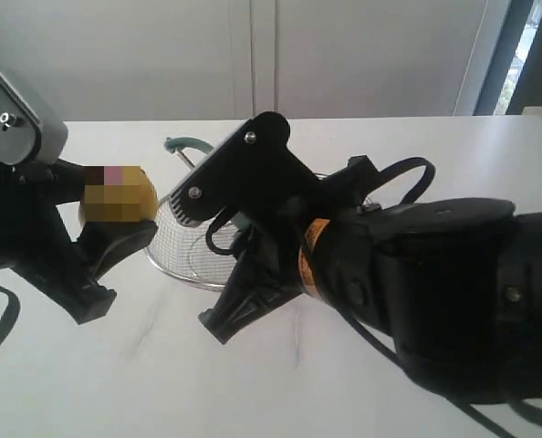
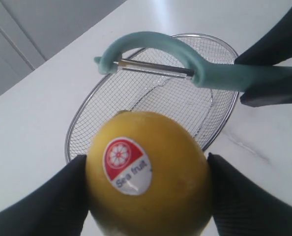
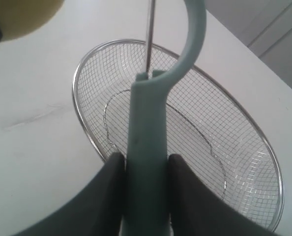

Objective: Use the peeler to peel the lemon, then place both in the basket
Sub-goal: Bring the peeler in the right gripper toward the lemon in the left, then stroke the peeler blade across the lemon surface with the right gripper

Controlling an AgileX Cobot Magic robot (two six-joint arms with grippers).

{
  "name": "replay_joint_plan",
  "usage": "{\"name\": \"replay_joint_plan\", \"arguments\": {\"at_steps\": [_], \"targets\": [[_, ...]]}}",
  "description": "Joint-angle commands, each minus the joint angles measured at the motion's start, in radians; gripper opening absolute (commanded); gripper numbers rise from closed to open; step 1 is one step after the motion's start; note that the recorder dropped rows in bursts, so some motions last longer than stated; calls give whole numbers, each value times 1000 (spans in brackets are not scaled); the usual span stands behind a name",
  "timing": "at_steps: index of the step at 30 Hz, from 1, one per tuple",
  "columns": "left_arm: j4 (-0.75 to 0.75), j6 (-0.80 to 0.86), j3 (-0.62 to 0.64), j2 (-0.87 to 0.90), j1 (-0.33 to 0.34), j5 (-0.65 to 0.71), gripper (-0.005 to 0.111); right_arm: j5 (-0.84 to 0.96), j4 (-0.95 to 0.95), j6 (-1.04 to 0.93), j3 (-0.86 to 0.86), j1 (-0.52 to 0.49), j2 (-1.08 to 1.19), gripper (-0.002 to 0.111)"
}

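My left gripper (image 2: 147, 191) is shut on the lemon (image 2: 148, 172), a yellow fruit with a red-and-white sticker, held above the white table at the left of the exterior view (image 1: 118, 194). My right gripper (image 3: 145, 167) is shut on the pale teal handle of the peeler (image 3: 147, 142). The peeler's curved head and metal blade (image 2: 156, 69) hang over the basket (image 2: 87, 113), a short way beyond the lemon and apart from it. The wire mesh basket (image 1: 184, 251) sits on the table between the two arms, with nothing in it.
The white table (image 1: 161, 365) runs to a pale wall behind. My bulky right arm (image 1: 435, 274) fills the right of the exterior view and hides most of the basket. A window strip (image 1: 526, 46) stands at the far right.
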Motion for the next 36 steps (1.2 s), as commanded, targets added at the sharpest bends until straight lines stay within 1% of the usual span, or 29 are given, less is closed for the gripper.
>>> {"name": "replay_joint_plan", "arguments": {"at_steps": [1,6,10,16,21,25,33,36], "targets": [[-15,-104,4,5,-6,-3,0,14,-67,11,-24,30,10,0],[-7,-121,-58,18,-5,110,0,90,-110,35,-29,64,24,0],[-6,-121,-82,47,3,136,0,83,-116,58,-29,70,29,0],[-6,-121,-82,55,3,134,0,81,-120,82,-29,70,29,0],[-6,-121,-84,55,3,132,0,33,-120,82,-29,70,29,0],[-6,-121,-84,55,3,132,0,51,-118,90,-29,70,42,0],[-6,-121,-85,55,3,129,0,28,-118,98,-29,70,68,0],[-6,-121,-85,55,3,129,0,54,-118,98,-29,70,68,0]]}}
